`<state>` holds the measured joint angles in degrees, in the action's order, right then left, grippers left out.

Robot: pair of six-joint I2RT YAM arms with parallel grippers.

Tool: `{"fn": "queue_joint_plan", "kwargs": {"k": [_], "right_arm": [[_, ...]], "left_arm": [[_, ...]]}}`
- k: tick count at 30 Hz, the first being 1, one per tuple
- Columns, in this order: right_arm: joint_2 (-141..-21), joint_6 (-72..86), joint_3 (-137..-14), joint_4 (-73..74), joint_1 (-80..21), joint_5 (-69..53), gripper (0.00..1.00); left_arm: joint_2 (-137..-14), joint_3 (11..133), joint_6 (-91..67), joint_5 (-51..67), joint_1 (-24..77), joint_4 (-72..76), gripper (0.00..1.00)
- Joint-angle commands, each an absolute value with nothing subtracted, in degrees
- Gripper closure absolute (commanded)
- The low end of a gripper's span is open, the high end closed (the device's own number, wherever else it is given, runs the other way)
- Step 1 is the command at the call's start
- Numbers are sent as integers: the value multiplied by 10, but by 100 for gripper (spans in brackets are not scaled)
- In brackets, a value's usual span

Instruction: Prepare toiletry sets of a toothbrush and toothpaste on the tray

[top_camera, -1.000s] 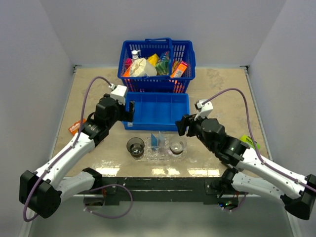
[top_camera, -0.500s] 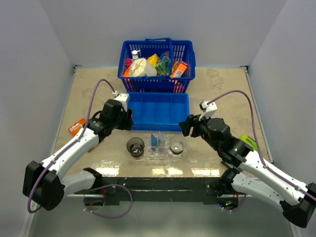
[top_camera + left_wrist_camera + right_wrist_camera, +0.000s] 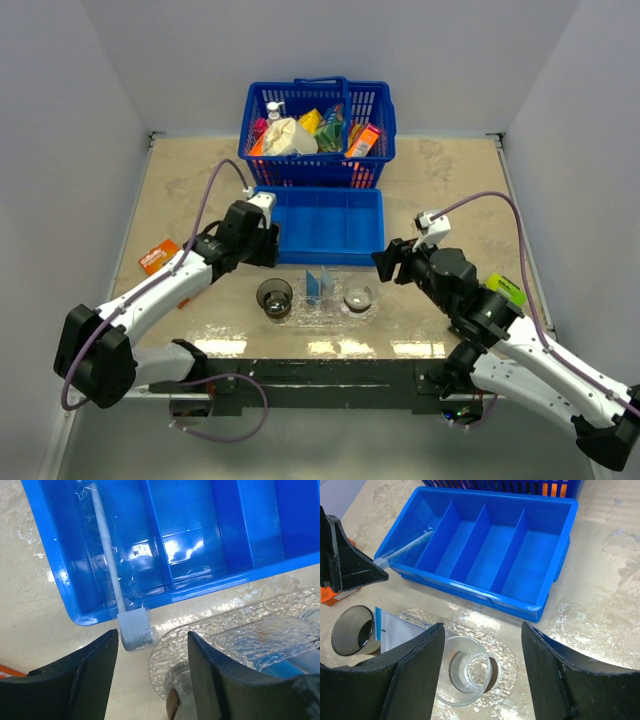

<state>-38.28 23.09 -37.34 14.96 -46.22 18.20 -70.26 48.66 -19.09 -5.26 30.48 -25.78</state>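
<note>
Inside the blue bin (image 3: 47, 555), one toothbrush (image 3: 111, 560)

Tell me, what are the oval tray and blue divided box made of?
The tray looks like clear plastic, its bumpy surface scattering glare. The blue box seems glossy moulded plastic: smooth walls with bright reflections.

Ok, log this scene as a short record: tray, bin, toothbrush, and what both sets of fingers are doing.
tray: clear, holds smoky cup, clear cup, toothpaste standing between them
bin: blue, four compartments, behind the tray
toothbrush: wrapped, in the bin's end compartment, one end over the rim
left fingers: open, either side of that end, not closed on it
right fingers: open, empty, near the clear cup
</note>
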Motion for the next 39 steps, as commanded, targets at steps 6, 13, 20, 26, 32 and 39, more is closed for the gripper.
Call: {"fn": "queue_joint_plan", "kwargs": {"k": [6,13,20,26,32,39], "right_arm": [[-389,235,-370,135,-461,183,36],[-390,236,-367,137,-461,184,36],[-393,234,-374,142,-461,185,37],[-396,236,-373,144,-461,187,37],[-403,236,-374,142,-461,195,38],[-410,236,-379,144,-461,204,38]], "left_arm": [[-736,523,-192,-84,309,-256,39],[-741,526,-186,-99,309,-258,51],[-747,528,-178,-106,309,-258,63],[-731,532,-172,-112,309,-263,83],[-693,536,-168,-101,308,-273,100],[-659,538,-168,-80,309,-307,100]]}}
